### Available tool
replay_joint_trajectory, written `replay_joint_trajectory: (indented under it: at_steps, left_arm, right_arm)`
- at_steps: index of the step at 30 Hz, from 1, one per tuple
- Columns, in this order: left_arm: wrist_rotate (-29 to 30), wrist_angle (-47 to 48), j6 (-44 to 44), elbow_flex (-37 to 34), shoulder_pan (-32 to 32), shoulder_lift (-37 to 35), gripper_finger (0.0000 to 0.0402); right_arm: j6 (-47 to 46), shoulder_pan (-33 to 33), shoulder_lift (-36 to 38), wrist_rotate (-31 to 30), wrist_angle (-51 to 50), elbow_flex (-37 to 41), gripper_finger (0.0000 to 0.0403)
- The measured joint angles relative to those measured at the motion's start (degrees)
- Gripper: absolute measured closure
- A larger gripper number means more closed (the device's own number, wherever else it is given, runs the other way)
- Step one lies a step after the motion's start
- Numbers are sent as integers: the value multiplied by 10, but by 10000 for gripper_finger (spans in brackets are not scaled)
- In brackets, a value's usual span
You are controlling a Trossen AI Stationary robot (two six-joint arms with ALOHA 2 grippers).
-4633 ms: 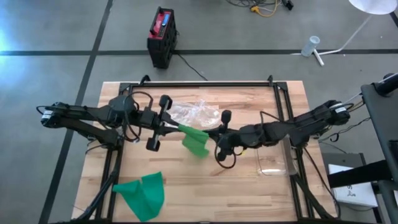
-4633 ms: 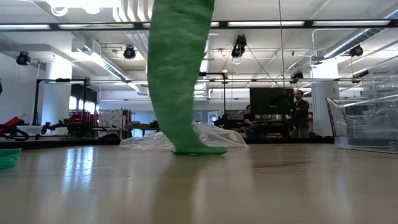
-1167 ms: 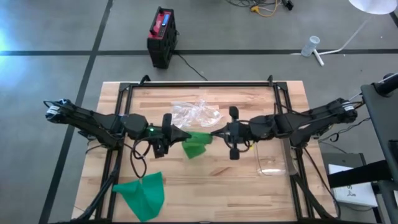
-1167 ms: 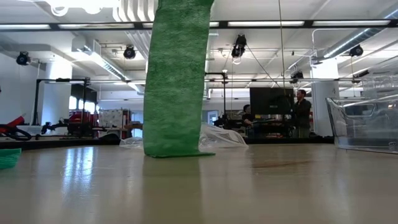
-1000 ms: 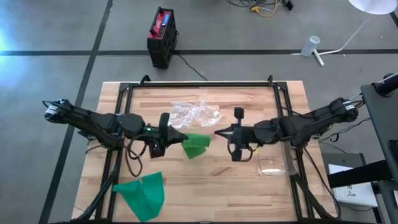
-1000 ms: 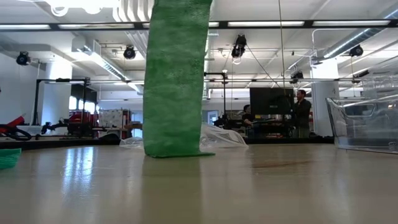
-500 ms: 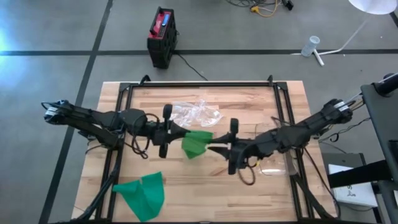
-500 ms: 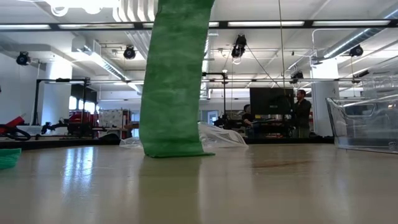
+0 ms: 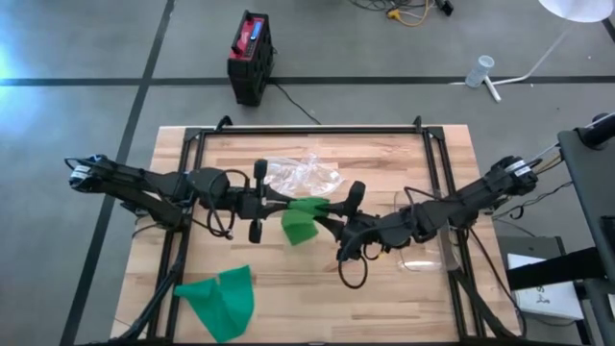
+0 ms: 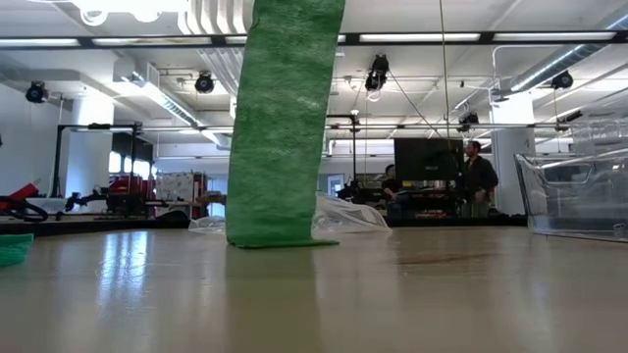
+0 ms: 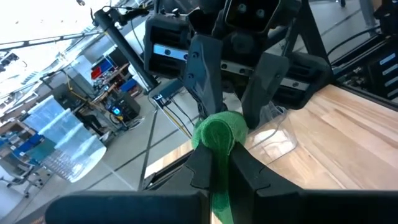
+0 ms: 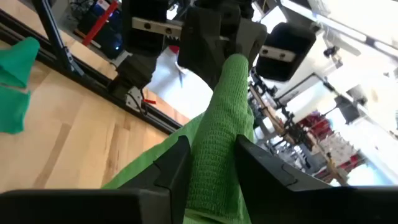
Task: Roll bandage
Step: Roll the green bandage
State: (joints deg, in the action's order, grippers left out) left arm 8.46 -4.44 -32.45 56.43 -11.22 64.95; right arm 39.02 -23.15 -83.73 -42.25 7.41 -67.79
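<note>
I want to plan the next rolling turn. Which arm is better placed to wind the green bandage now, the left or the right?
Probably the left. The left gripper is shut on the rolled top end of the green bandage, so turning it would wind the strip. The right gripper is part open around the strip lower down, and could close to keep it taut.

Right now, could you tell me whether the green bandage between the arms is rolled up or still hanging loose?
Mostly loose: the green bandage hangs as a flat strip down to the table.
</note>
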Motion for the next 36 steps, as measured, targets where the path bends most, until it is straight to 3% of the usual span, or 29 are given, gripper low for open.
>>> replay_joint_trajectory:
  at_steps: [7, 23, 31, 36]
  left_arm:
    - [0, -17, 2, 0, 0, 0, 391]
    - [-7, -33, 47, 1, -1, 0, 391]
    - [-6, -32, 65, 1, -1, 7, 391]
    - [-4, -34, 50, 1, -1, 7, 391]
  right_arm:
    - [-32, 0, 8, -25, -12, 2, 289]
    - [-33, 2, 8, -46, -31, 3, 227]
    - [-24, 3, 8, -27, -27, -3, 256]
    - [-26, 2, 8, -25, -26, -3, 303]
